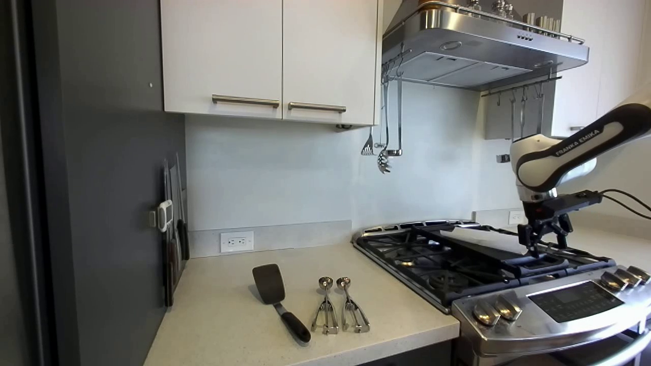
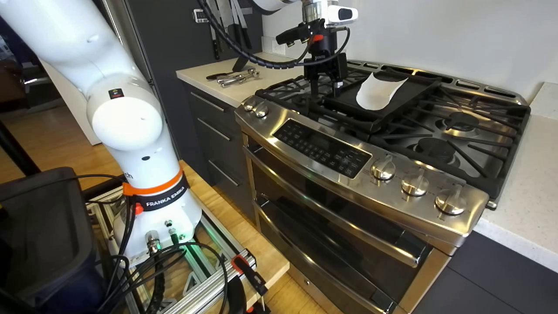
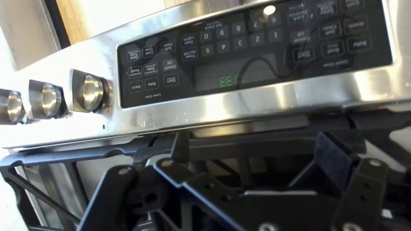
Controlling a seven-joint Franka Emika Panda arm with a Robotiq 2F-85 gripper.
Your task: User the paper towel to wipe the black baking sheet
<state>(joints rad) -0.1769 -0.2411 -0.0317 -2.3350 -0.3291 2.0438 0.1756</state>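
The paper towel (image 2: 378, 92) is a white, slightly curled sheet lying on the black baking sheet (image 2: 416, 90). Both rest on the middle of the stove. The paper towel (image 1: 483, 240) and the baking sheet's long edge (image 1: 470, 252) also show in an exterior view. My gripper (image 1: 546, 247) points down, low over the grates at the front of the stove, beside the baking sheet. It also shows in an exterior view (image 2: 325, 93), left of the paper towel. In the wrist view my gripper (image 3: 257, 157) has its fingers wide apart with nothing between them. The paper towel does not show there.
Black stove grates (image 2: 457, 144) surround the baking sheet. The stove's control panel (image 3: 250, 54) and knobs (image 2: 414, 183) are at the front edge. A black spatula (image 1: 269, 284) and two metal scoops (image 1: 335, 305) lie on the counter (image 1: 229, 325). A range hood (image 1: 483, 46) hangs above.
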